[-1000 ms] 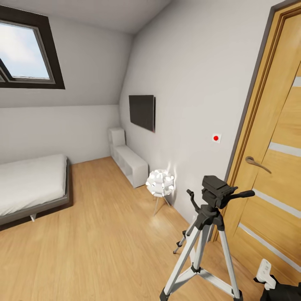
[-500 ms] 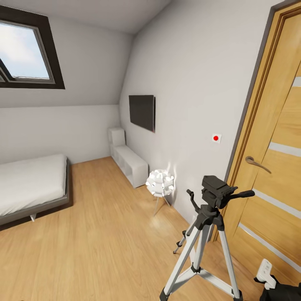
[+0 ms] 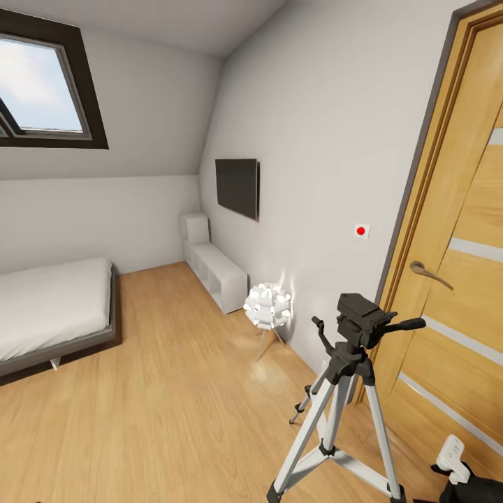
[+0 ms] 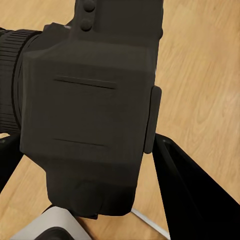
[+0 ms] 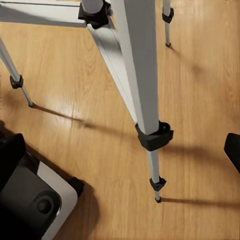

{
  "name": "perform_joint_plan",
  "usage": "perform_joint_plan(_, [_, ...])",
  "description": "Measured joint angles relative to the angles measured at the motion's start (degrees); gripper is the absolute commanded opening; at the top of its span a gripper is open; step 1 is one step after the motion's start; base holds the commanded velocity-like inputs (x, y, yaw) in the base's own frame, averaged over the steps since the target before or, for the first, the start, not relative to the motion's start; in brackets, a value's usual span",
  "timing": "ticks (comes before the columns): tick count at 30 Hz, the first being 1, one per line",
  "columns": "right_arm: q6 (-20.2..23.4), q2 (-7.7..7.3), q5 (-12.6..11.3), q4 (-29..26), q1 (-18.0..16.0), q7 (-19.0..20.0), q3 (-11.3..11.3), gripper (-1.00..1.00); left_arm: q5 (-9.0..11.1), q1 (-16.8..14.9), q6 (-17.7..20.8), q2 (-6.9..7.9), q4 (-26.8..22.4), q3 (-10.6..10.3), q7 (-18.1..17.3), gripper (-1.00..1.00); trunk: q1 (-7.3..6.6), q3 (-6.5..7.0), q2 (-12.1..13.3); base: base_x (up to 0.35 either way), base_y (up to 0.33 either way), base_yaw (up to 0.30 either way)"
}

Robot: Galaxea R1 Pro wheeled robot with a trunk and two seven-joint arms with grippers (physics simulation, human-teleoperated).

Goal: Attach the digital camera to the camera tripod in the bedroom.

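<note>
The digital camera (image 4: 95,110) is held between the two dark fingers (image 4: 192,195) of the left gripper (image 4: 85,165), closed on the body with the lens pointing off to one side, above the wood plank floor (image 4: 205,65). From there the mount point lies up and to the right: the camera tripod (image 3: 349,391) stands at the lower right of the head view, its long axis vertical, black head (image 3: 360,318) uppermost and unoccupied, pan handle projecting toward the oak door (image 3: 461,265). A lift of the camera above the head is judged necessary before seating. In the right wrist view, a silver-grey leg (image 5: 137,75) is seen close by, so the right arm is judged the nearer to the tripod; whether the right gripper (image 3: 454,464) is open or closed cannot be determined. The bedroom floor around the legs is level, with the ball lamp (image 3: 267,305) well apart.
</note>
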Motion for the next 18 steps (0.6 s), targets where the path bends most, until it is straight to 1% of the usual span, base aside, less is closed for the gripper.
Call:
perform_joint_plan(4, [-1.0,0.02,-1.6,0.9,0.0,0.0,-0.2,1.00,0.0,0.0,0.0,0.00,0.0,0.0,0.0,-1.00,0.00,0.00,0.0,0.000,0.000,0.000])
perform_joint_plan(5, [-1.7,0.03,-2.1,1.2,0.0,0.0,-0.2,1.00,0.0,0.0,0.0,0.00,0.0,0.0,0.0,-1.00,0.00,0.00,0.0,0.000,0.000,0.000])
perform_joint_plan(6, [-3.3,0.04,-3.0,1.8,-0.1,-0.1,-0.2,1.00,0.0,0.0,0.0,0.00,0.0,0.0,0.0,-1.00,0.00,0.00,0.0,0.000,0.000,0.000])
perform_joint_plan(8, [-5.0,0.05,-3.7,2.4,-0.1,-0.3,-0.3,1.00,-0.1,0.0,0.0,0.00,0.0,0.0,0.0,-1.00,0.00,0.00,0.0,0.000,0.000,0.000])
perform_joint_plan(11, [-6.5,0.10,-4.3,2.9,-0.1,-0.8,-0.3,1.00,-0.1,0.0,0.0,0.00,0.0,0.0,0.0,-1.00,0.00,0.00,0.0,0.000,0.000,0.000])
perform_joint_plan(12, [-7.4,0.40,-4.6,3.2,-0.1,-2.4,-0.4,1.00,-0.1,0.0,0.0,0.00,0.0,0.0,0.0,-1.00,0.00,0.00,0.0,0.000,0.000,0.000])
perform_joint_plan(18, [-8.0,0.67,-4.8,3.4,-0.1,-4.1,-0.3,1.00,-0.1,0.0,0.1,0.00,0.0,0.0,0.1,-1.00,0.00,0.00,0.0,0.000,0.000,0.000])
